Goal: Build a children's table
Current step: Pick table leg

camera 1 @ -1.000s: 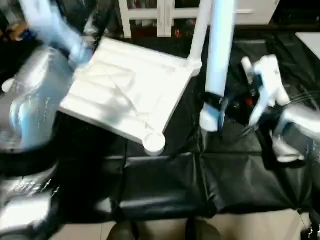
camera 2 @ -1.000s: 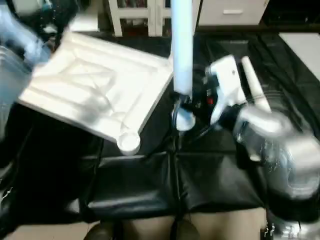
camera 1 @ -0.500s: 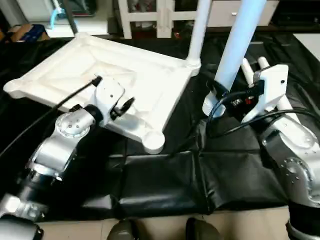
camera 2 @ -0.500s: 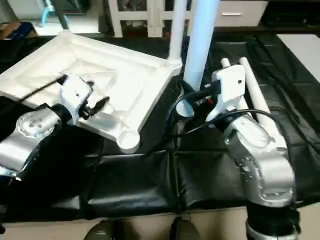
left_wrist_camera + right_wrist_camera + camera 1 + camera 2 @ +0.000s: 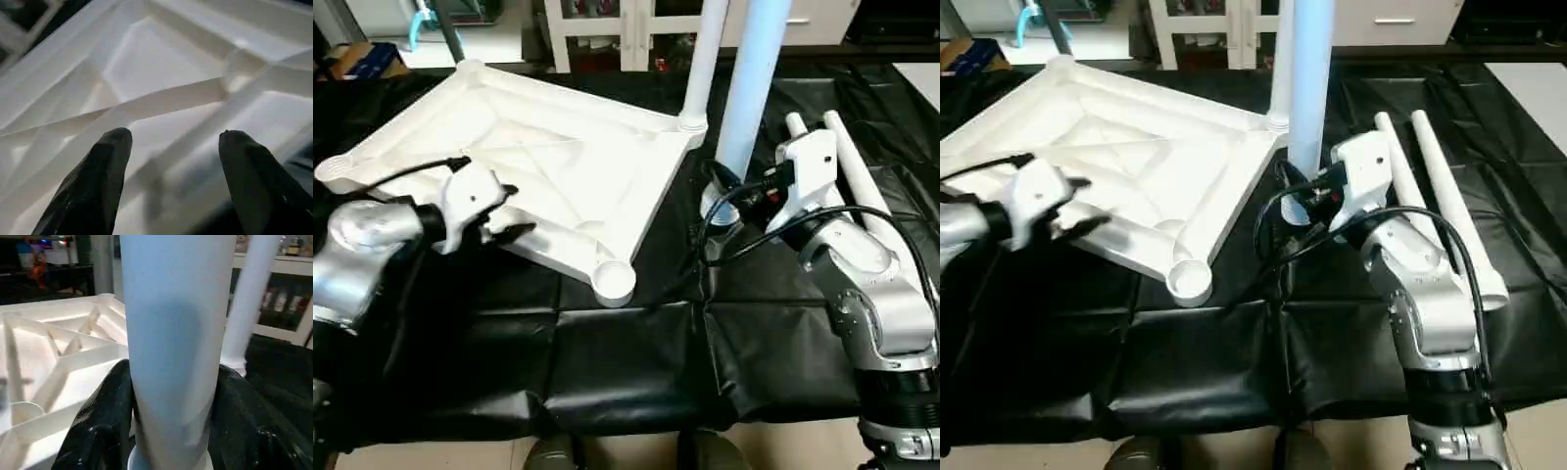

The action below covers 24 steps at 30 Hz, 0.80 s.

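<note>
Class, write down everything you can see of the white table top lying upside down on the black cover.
The table top is white, plastic-looking and rectangular, lying ribbed underside up and tilted on the black cover. Raised ribs cross its recessed panels. Round sockets sit at the corners; the nearest one is empty, while a white leg stands upright in the far right socket. The left pincer, open, hovers at its near edge; contact is unclear.

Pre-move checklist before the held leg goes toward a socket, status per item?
1. Right gripper shut on held leg: ok.
2. Held leg roughly upright: ok.
3. Near corner socket unobstructed: ok.
4. Left gripper open over table top, gripping nothing: ok.
5. Far-corner leg seated in its socket: ok.
6. Two spare legs lying on the black cover: ok.
</note>
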### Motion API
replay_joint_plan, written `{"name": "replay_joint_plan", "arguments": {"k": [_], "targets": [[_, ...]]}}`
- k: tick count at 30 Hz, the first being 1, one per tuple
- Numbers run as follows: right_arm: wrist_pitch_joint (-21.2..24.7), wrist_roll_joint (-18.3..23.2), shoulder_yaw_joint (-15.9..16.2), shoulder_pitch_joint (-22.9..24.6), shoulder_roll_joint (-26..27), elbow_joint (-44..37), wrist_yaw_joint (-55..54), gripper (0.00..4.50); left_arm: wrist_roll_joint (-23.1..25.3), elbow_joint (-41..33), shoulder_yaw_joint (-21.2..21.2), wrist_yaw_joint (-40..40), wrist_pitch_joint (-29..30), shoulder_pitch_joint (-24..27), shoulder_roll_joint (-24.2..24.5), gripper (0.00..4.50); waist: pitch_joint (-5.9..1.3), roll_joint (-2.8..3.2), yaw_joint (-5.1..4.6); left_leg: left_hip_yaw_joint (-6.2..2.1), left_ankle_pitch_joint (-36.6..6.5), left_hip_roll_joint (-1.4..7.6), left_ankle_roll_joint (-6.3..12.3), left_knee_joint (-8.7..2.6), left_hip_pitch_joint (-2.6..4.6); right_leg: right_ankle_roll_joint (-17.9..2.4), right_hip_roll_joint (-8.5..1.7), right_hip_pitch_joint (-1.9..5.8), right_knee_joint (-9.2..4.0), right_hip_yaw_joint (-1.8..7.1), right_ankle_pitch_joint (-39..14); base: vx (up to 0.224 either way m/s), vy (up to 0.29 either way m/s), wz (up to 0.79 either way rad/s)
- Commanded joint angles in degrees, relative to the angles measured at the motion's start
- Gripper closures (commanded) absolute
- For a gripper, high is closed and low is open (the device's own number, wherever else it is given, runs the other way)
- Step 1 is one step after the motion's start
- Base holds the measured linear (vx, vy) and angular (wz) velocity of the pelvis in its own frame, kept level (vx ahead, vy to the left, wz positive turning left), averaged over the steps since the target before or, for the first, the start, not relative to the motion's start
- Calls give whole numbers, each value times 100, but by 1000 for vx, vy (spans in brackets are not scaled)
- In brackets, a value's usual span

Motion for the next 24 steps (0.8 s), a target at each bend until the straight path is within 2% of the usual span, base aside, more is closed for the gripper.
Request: {"name": "replay_joint_plan", "arguments": {"k": [1, 2, 3, 4, 7, 10, 12, 13, 14, 15, 18, 24], "targets": [[-104, 123, 40, -43, -19, -18, 162, 263, -109, -26, -60, -478, -42, -23, 53, 134, -489, 35, 1, 40, -1286, 67, 16, -433, 179, -1405, -159, 351, -301, 174, -1051, 0, 0, 0], [-99, 142, 75, -27, -24, -43, 219, 263, -81, -23, -127, -621, -78, -35, 60, 134, -489, 69, 15, 33, -1317, 71, -4, -436, 189, -1390, -167, 345, -303, 174, -1115, 0, 0, 0], [-104, 150, 100, -16, -25, -55, 272, 263, -58, -10, -163, -770, -118, -45, 61, 134, -486, 55, 5, 31, -1384, 75, -42, -446, 183, -1359, -164, 346, -313, 175, -1187, 0, 0, 0], [-59, 204, 136, 30, -42, -145, 373, 263, 92, 67, -306, -974, -233, -81, 90, 134, -491, 81, 16, 25, -1413, 76, -64, -445, 191, -1338, -167, 344, -315, 176, -1203, 0, 0, 0], [89, 429, 148, 143, -67, -407, 574, 263, 449, 356, -519, -1081, -634, -242, 16, 134, -495, 92, 19, 22, -1496, 73, -83, -451, 190, -1267, -159, 353, -337, 177, -1203, 0, 0, 0], [160, 527, 159, 250, -90, -585, 670, 263, 781, 686, -656, -984, -1082, -430, -134, 134, -517, 106, 24, 10, -1457, 81, -122, -445, 184, -1296, -168, 370, -314, 175, -1096, 0, 0, 0], [170, 527, 167, 302, -101, -639, 695, 263, 940, 830, -722, -999, -1237, -505, -178, 134, -526, 91, 35, 8, -1414, 78, -143, -446, 169, -1312, -169, 383, -301, 173, -1051, 0, 0, 0], [181, 533, 162, 329, -107, -668, 700, 263, 1078, 915, -809, -1041, -1321, -541, -156, 134, -533, 118, 40, 6, -1405, 78, -140, -443, 176, -1321, -165, 375, -309, 171, -1025, 0, 0, 0], [188, 541, 160, 339, -112, -680, 704, 263, 1129, 963, -836, -1057, -1364, -559, -152, 134, -539, 112, 38, 6, -1394, 79, -146, -441, 176, -1329, -162, 378, -298, 171, -976, 0, 0, 0], [219, 570, 149, 383, -134, -733, 715, 263, 1317, 1145, -941, -1128, -1506, -630, -134, 134, -537, 130, 43, 8, -1378, 70, -136, -438, 177, -1336, -154, 375, -315, 171, -921, 0, 0, 0], [263, 610, 132, 418, -160, -788, 722, 263, 1434, 1347, -1004, -1227, -1653, -721, -159, 134, -557, 128, 48, 3, -1331, 69, -151, -430, 165, -1412, -165, 400, -281, 171, -781, 0, 0, 0], [344, 660, 124, 420, -203, -828, 776, 263, 1785, 1903, -1188, -1301, -1989, -1022, -384, 134, -546, 112, 69, 12, -1424, 82, -154, -433, 180, -1462, -172, 388, -293, 179, -843, 0, 0, 0]]}}
